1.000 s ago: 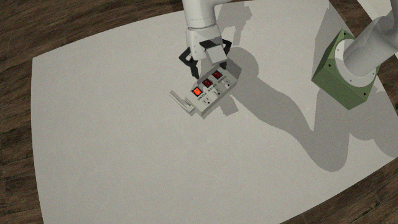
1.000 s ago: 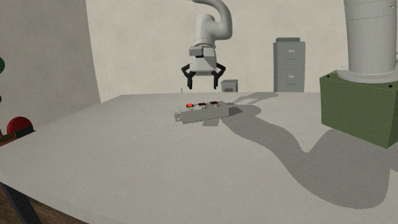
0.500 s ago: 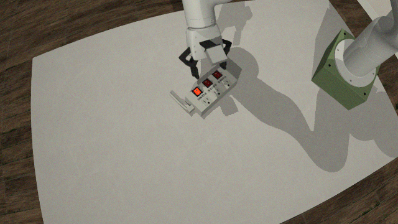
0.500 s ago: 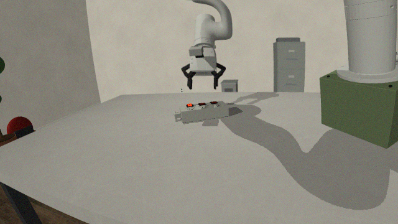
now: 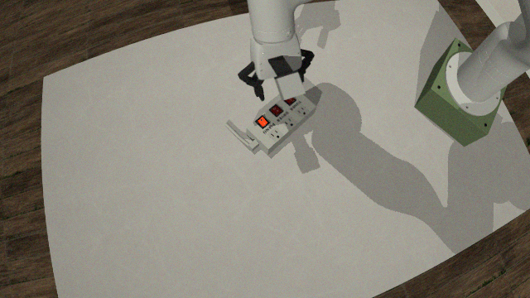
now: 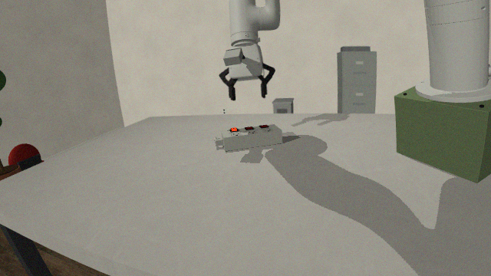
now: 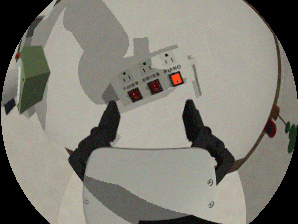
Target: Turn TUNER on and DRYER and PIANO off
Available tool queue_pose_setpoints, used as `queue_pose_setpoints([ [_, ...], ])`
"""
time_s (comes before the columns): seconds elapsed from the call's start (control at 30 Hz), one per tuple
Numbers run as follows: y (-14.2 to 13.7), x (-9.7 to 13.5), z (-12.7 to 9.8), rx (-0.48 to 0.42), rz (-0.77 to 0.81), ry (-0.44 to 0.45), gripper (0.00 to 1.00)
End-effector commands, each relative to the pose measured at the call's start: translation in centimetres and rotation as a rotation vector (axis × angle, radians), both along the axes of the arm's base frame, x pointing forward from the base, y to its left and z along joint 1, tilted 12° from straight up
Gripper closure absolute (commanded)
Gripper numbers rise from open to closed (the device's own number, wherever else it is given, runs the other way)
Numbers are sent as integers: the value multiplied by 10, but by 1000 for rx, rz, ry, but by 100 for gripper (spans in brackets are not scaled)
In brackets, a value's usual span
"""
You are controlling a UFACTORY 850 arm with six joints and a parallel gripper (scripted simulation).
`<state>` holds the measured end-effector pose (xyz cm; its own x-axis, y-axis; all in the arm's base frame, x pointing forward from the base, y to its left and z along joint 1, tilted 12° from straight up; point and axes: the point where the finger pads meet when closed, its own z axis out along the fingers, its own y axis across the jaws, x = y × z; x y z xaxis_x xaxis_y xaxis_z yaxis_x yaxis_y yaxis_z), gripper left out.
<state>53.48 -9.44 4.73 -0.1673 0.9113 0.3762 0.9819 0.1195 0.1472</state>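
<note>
A grey power strip (image 5: 277, 123) lies flat on the white table, the right way up, with three red rocker switches in a row. The switch at its plug end (image 5: 262, 121) glows bright orange; the middle switch (image 5: 276, 110) and the far switch (image 5: 290, 100) are dark red. The lit switch is labelled PIANO and the middle one DRYER. The strip also shows in the exterior view (image 6: 251, 137) and in the wrist view (image 7: 154, 80), where the lit switch (image 7: 176, 78) is at the right. My gripper (image 6: 248, 91) is open and empty, hanging well above the strip; its fingers frame the strip's near edge in the wrist view.
My green base block (image 5: 457, 95) stands at the table's right side. A grey filing cabinet (image 6: 356, 80) and a small grey box (image 6: 283, 105) stand behind the table. A red ball (image 6: 23, 154) sits off the table's left edge.
</note>
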Motion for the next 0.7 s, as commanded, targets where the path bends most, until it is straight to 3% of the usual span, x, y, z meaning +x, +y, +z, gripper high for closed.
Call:
queue_pose_setpoints([
  [0.0, 0, -1, 2, -43, -11, 25, 0],
  [0.07, -1, 3, 21, -160, -69, 0, 0],
  [0.3, -1, 8, 40, -247, -122, -43, 0],
  [0.67, -1, 8, 42, -255, -127, -49, 0],
])
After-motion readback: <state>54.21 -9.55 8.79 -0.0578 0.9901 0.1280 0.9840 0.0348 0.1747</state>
